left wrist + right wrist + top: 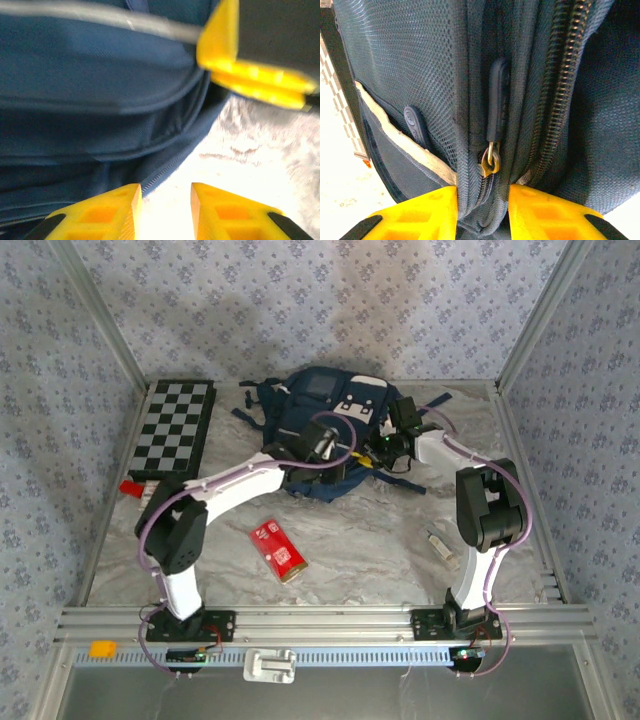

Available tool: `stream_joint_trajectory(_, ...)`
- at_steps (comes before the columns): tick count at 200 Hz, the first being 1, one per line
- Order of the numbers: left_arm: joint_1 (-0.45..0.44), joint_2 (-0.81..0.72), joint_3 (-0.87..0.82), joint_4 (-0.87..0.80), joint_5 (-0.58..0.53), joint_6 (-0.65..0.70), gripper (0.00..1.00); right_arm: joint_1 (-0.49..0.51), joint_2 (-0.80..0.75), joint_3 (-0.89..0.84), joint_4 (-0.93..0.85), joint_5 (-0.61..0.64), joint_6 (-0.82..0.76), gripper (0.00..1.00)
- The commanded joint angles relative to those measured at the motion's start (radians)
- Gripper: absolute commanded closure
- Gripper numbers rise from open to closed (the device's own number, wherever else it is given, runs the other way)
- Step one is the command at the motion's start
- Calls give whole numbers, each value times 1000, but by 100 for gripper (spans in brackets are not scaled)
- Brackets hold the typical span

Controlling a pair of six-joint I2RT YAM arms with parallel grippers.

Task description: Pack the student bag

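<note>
Student bag (300,418) at rear centre of worktop (380,540): navy, white patches, any writing on them too small to read. Right end effector (482,192) part open around fabric fold just below zip pull (497,100). Left end effector (165,192) spread, bare worktop between fingers, just beside bag edge. Red packet (278,548) near front: white print illegible. Chessboard (175,425) rear left.
</note>
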Motion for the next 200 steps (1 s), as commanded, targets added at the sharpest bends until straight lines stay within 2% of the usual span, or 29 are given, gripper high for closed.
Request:
stream_joint_trajectory(1,78,-22,-34,-42,-45,-42,69,26,-42,-5,114,15,59,68)
stream_joint_trajectory(24,137,-16,-79,-25,-67,-59,70,59,-48,10,110,31,63,67)
stream_joint_trajectory(41,170,11,-100,-4,-49,-67,73,73,-40,3,123,49,74,61)
stream_joint_trajectory(84,172,25,-198,70,-20,-107,80,109,-11,-2,175,52,107,59)
stream_joint_trajectory(117,172,16,-250,59,-31,-137,83,108,-78,-15,138,150,98,59)
stream_joint_trajectory(141,166,-12,-298,106,-3,-165,83,110,-50,23,139,126,103,68)
stream_joint_trajectory(156,164,-16,-303,105,-1,-176,83,122,-19,47,104,143,98,69)
stream_joint_trajectory(174,160,-20,-299,107,3,-175,84,128,0,20,172,147,124,70)
stream_joint_trajectory(200,153,-21,-287,101,20,-164,84,120,4,31,168,147,130,84)
